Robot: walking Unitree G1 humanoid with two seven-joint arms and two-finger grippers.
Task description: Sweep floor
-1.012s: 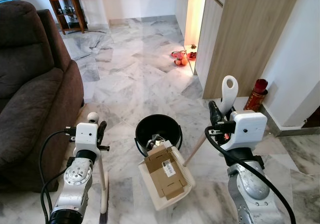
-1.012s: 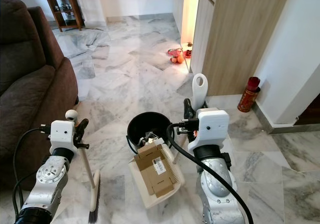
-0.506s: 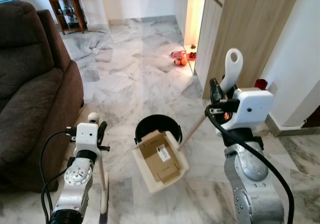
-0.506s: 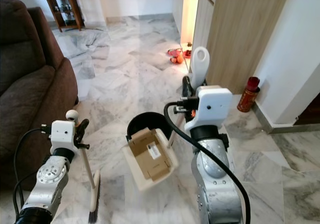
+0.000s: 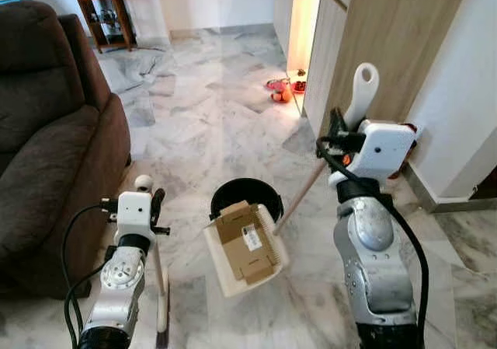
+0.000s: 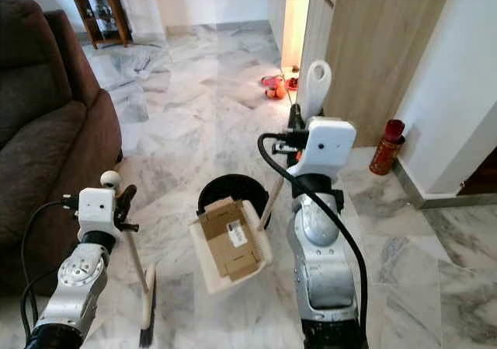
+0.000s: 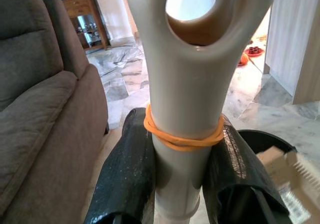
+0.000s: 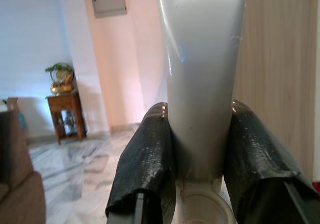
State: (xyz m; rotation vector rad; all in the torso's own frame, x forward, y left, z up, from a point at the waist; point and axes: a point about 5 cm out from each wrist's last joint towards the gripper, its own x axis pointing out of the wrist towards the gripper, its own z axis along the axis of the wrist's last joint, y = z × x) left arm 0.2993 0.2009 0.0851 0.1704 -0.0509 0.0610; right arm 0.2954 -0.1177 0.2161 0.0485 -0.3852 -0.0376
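My left gripper [image 5: 153, 206] is shut on the cream broom handle [image 7: 186, 89], which has an orange rubber band around it. The broom stands upright, its head [image 6: 146, 312] on the floor at the lower left. My right gripper [image 5: 335, 131] is raised and shut on the white dustpan handle [image 8: 204, 59]. The cream dustpan [image 5: 225, 265] hangs tilted at the near rim of the black bucket [image 5: 268, 193]. A flattened cardboard box [image 5: 247, 242] lies on the pan.
A brown sofa [image 5: 46, 131] fills the left side. A wooden cabinet [image 5: 388, 46] and a white wall stand at the right, with a red cylinder [image 6: 386, 147] at their foot. Plates of fruit [image 5: 279, 91] sit on the marble floor farther off. A wooden side table [image 5: 97, 7] is at the back.
My right arm has lifted the dustpan a little higher and tipped it up against the bucket, the handle rising and moving forward. The left arm and broom have stayed put.
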